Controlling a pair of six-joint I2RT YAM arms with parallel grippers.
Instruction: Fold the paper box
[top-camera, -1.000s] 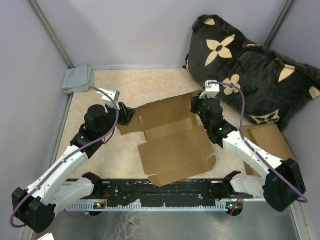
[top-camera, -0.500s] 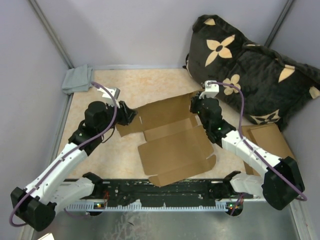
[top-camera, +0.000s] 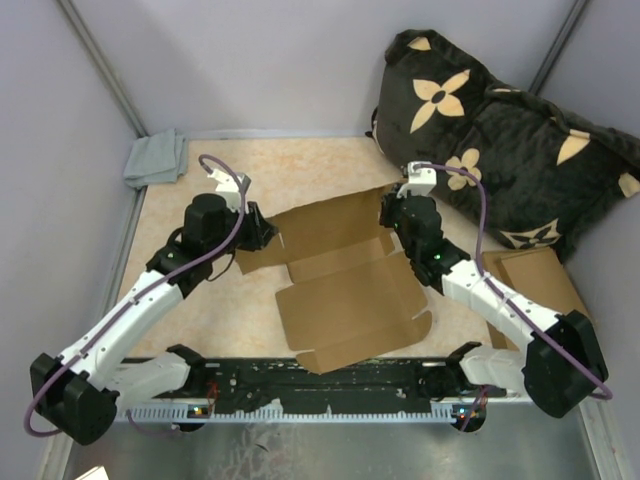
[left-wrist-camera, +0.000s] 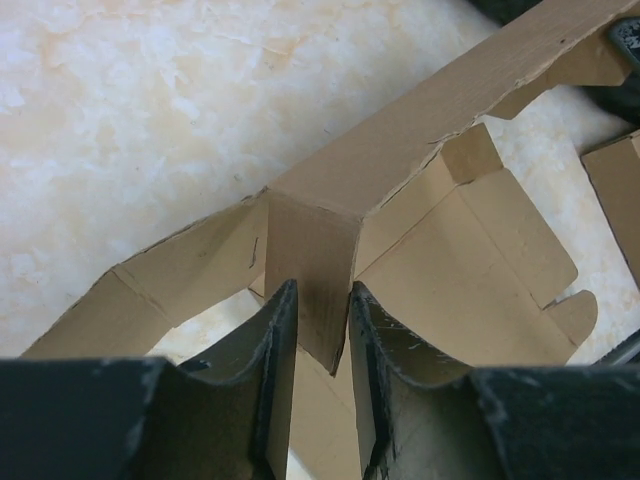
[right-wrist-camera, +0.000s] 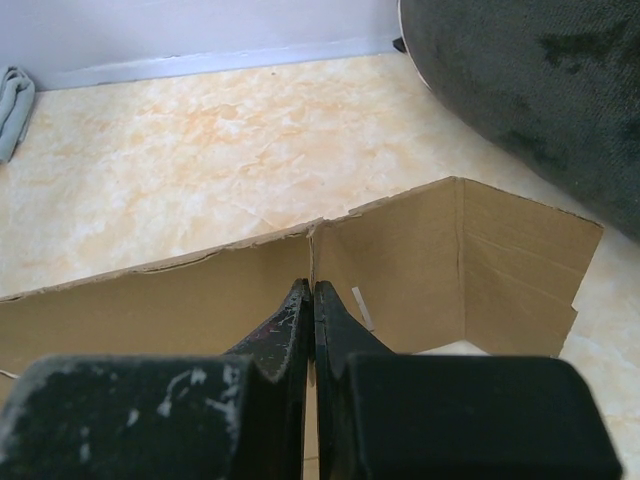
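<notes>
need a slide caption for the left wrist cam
Left gripper closes on an upright corner flap of the paper box, its side wall raised over the marbled tabletop.

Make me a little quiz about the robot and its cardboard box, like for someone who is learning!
1. True or false: the right gripper is pinching a raised wall of the paper box.
2. What lies in the far left corner? A) a grey cloth B) a cup C) scissors
3. Fill in: the dark pillow has tan ____ shapes on it.
Key: 1 true; 2 A; 3 flower.
</notes>
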